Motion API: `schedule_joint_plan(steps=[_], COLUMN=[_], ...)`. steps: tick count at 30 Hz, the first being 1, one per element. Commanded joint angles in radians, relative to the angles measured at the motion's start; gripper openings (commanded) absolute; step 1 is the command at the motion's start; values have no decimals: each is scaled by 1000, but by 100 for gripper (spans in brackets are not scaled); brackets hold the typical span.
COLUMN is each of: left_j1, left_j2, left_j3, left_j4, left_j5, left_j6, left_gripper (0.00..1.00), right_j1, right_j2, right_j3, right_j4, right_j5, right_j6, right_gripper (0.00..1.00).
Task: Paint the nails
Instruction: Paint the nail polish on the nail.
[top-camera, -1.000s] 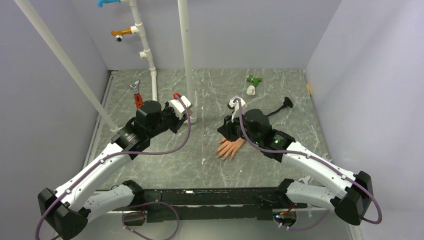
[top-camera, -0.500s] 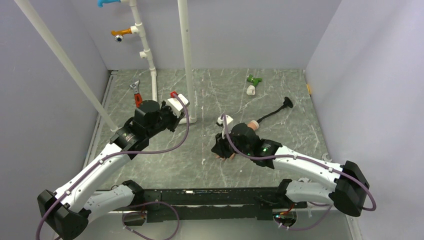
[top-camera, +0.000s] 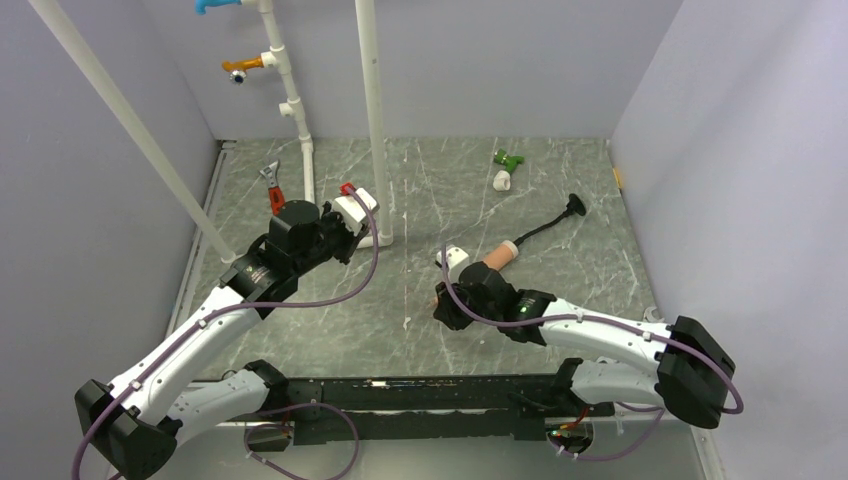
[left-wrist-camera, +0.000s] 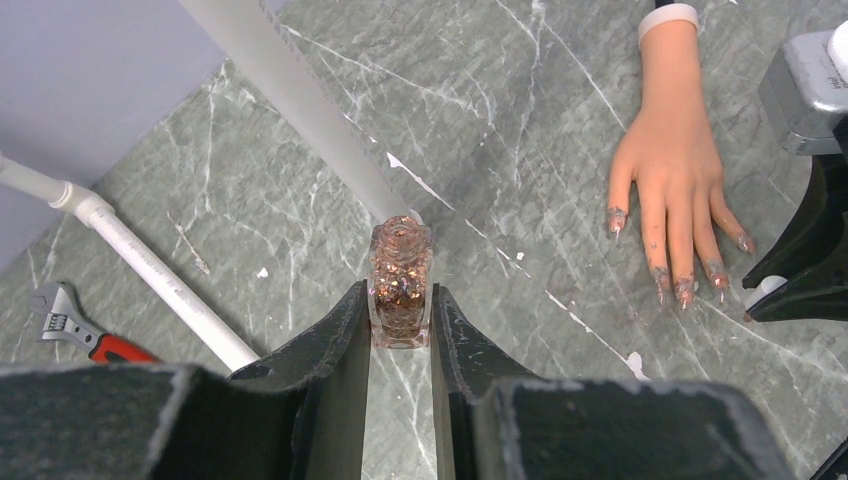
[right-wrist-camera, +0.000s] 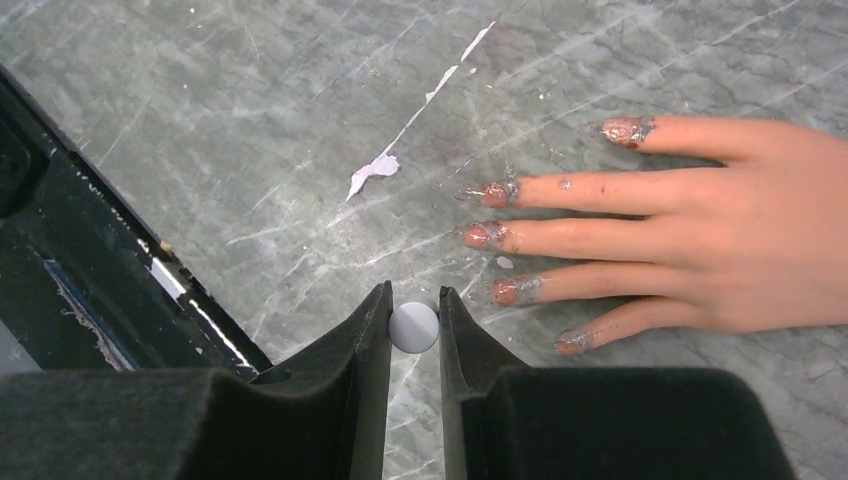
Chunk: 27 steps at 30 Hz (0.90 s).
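1. The left arm is reaching from the near edge toward 1 o'clock. Its left hand (left-wrist-camera: 400, 300) is clamping narrowly on a small bottle (left-wrist-camera: 400, 285) of coppery glitter polish. The bottle's uncapped neck is pointing away from the wrist, just beside the white pipe (left-wrist-camera: 300, 110). The bottle is being held clear of the counter (left-wrist-camera: 520, 120).
2. The right arm is lying low, stretching from 4 o'clock toward the middle and tilting its wrist down at the counter. The right hand (right-wrist-camera: 413, 305) is pinching a small white round piece (right-wrist-camera: 413, 326), probably the brush handle seen end-on. The bristles are hidden.
3. The mannequin hand (right-wrist-camera: 760, 250) is lying palm down just right of the counter's middle, with its fingers pointing toward 9 o'clock in the right wrist view. The nails (right-wrist-camera: 485, 235) are sitting between 1 and 3 o'clock of the right hand's tips, the closest just beside them.
4. Painting looks well under way: all five nails are showing smeared glitter, and some is spilling onto the fingertips. The next move is probably calling for a small sideways shift and a gentle drop onto one nail, or a return to the bottle for more polish.
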Motion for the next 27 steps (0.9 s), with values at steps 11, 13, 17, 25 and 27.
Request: schedule_joint_plan(steps=[11,13,17,25,27], left_j1=[2,2,2,2,2], left_j2=[-8,-7,-7,-7,-7], left_j3=[42,42,41,42,42], left_j4=[29,27,27,28,28], left_j5=[10,9,10,19,21], left_j6=[6,6,7,6,6], left_gripper=[0,0,0,0,0], right_j1=[2,2,2,1,0], right_j2=[54,55,52,78,80], right_j3=[-12,-8,-21,-41,-45], right_j4=[79,76,85,119,120], right_j5=[65,70,89,98,108], right_j6=[-21,-23,-20,-12,-10], right_gripper=[0,0,0,0,0])
